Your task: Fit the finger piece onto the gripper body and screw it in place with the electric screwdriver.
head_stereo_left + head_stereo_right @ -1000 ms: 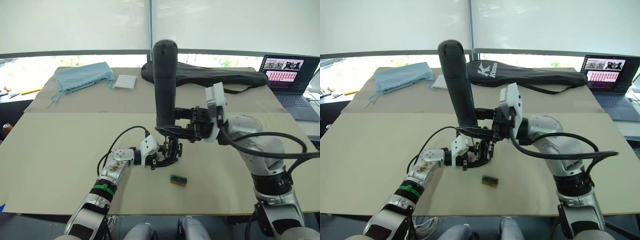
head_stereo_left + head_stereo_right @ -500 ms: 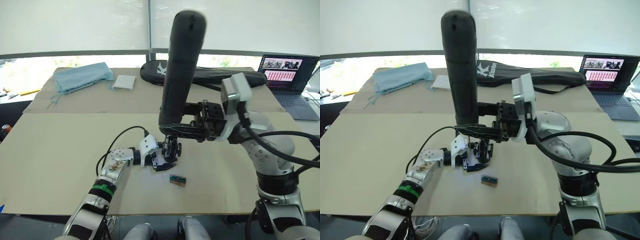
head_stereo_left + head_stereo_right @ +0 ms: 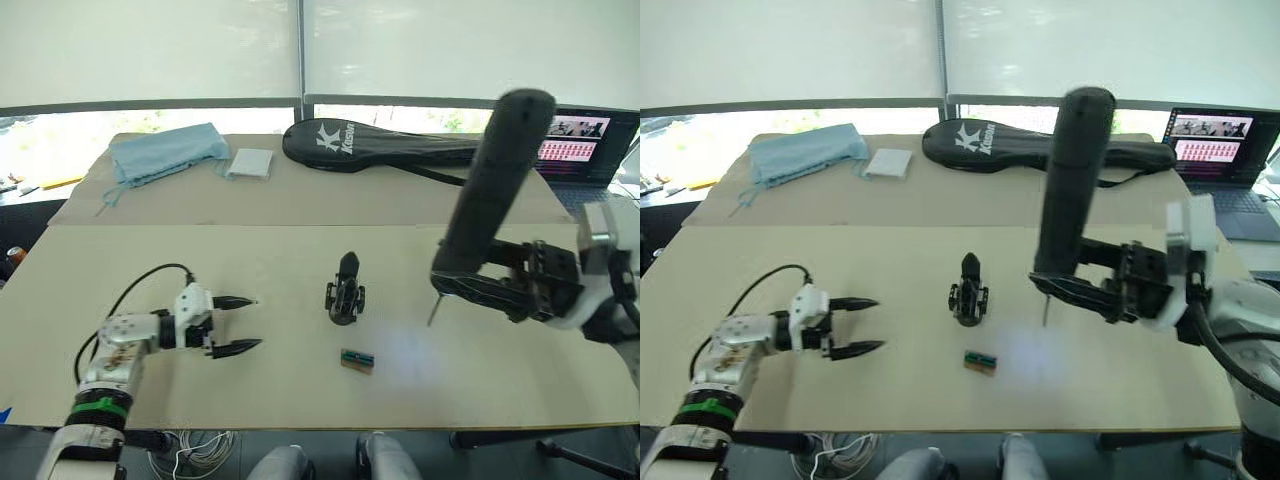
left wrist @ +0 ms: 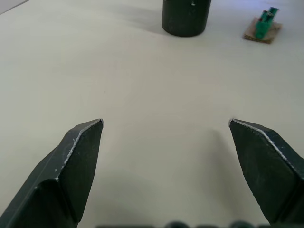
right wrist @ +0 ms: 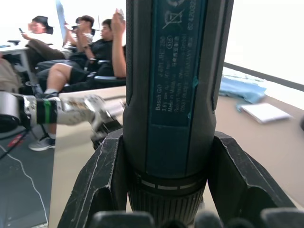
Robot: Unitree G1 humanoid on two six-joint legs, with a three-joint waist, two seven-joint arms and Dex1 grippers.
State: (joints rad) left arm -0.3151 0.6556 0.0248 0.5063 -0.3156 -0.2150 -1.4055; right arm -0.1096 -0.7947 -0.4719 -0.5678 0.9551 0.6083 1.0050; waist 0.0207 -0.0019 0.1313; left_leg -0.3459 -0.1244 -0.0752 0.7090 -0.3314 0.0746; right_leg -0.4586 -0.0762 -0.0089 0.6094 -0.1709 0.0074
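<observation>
- Near the middle of the worktop (image 3: 120, 270) the gripper body (image 3: 344, 292) stands alone, with a black pointed finger sticking up from it and neither tool touching it.
- Just toward the near edge from it lies a small green-brown block (image 3: 357, 360), flat on the surface and apart from the gripper body.
- By the left part of the near edge, the left tool (image 3: 236, 324) hovers low with its two black fingers spread apart and nothing between them; its tips point toward the gripper body, which stands well away.
- On the right side, the right tool (image 3: 470, 285) is clamped around the lower part of the electric screwdriver (image 3: 488, 196), which leans with its rounded end up and tilted toward the right edge.
- The thin metal bit (image 3: 432, 309) points down at bare worktop, to the right of the gripper body and apart from it.
- Along the far edge lie a long black bag with white lettering (image 3: 390, 147), a folded blue cloth (image 3: 165, 151) and a small white pad (image 3: 249, 164).
- At the far right corner sits an open laptop (image 3: 1218, 150).
</observation>
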